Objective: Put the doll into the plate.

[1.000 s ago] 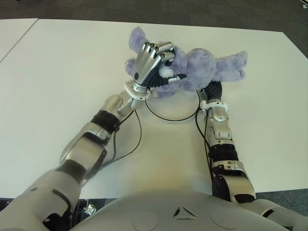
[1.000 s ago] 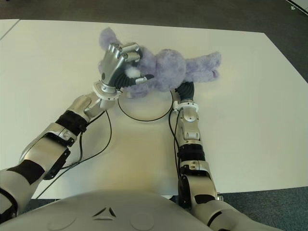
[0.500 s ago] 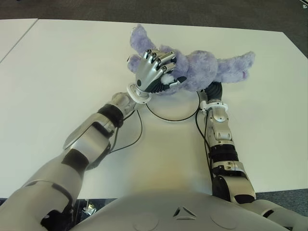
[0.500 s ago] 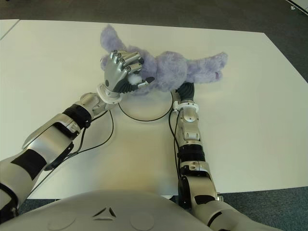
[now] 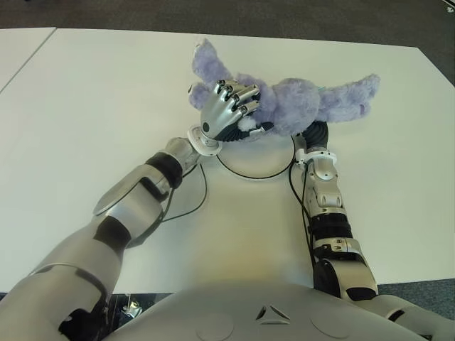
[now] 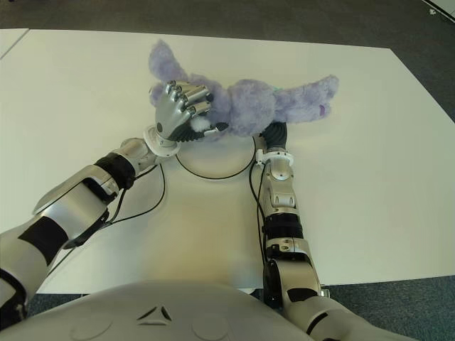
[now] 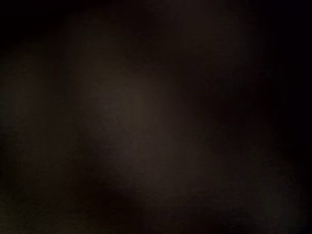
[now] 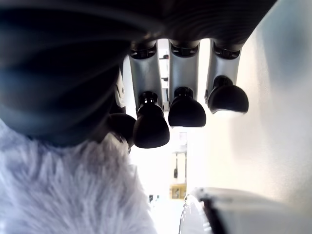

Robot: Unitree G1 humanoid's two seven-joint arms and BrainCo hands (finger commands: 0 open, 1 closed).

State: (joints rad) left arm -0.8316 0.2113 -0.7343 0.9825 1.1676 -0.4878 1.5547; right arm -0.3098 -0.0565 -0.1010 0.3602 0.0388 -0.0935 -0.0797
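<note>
Doll over the plate — lower it.
Your left hand (image 5: 226,110) grips the doll (image 5: 298,106); right hand (image 8: 180,109) fingers are slack beneath — settle it inside the plate (image 5: 245,165) rim.

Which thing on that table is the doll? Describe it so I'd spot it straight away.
On the white table, look past the black-rimmed round plate between the robot's arms. The doll is held above the plate's far edge by the left hand and right hand: the only fluffy, purple thing there.

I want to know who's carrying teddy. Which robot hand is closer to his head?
Left. The left robot hand grips the doll at its head; the right robot hand is under its body.
</note>
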